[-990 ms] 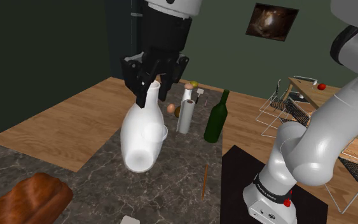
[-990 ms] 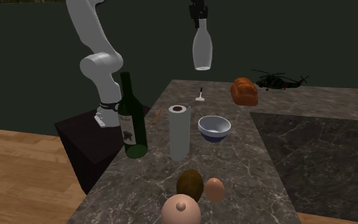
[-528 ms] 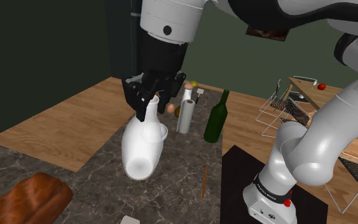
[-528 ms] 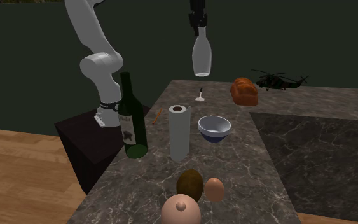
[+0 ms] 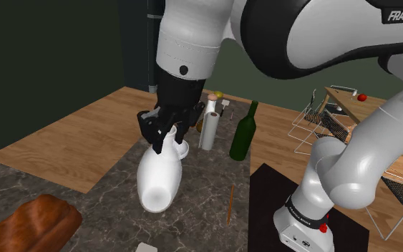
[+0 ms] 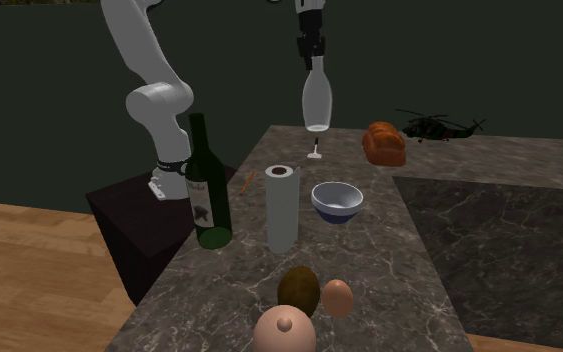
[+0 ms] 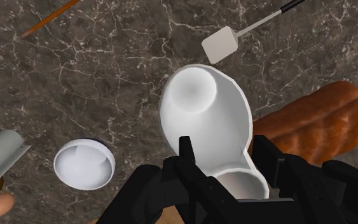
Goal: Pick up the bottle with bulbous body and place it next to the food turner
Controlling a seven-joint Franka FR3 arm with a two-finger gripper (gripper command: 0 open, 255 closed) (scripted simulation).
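Hanging by its narrow neck from the gripper (image 5: 165, 133), whose two black fingers are clamped on either side of that neck, the white bottle (image 5: 159, 174) sits low over the dark marble counter (image 5: 107, 207), its round body leaning a little off plumb in the shoulder view. In the second exterior view the gripper (image 6: 312, 48) carries the white bottle (image 6: 315, 100) above the far end of the counter, with the turner (image 6: 315, 152) lying just to the near side of its base; whether the base touches the stone cannot be told. The wrist view looks past the fingers onto the white bottle (image 7: 203, 127), with the turner (image 7: 220, 44) flat on the counter just beyond its base, a loaf of bread (image 7: 317, 127) close on one side and a bowl (image 7: 84, 167) on the other. Likely hazards, judged from this arrangement: the hold is on the thin top of a smooth, bottom-heavy shape, so the body may swing or slide in the fingers during a quick move. Letting go while the bottle leans would probably tip it onto the turner's blade or against the loaf. Coming down too near the blade would seat the base on the turner rather than beside it, leaving it unsteady. The paper roll (image 6: 281, 208) and the green bottle (image 6: 207, 185) stand nearer that camera, apart from the drop spot.
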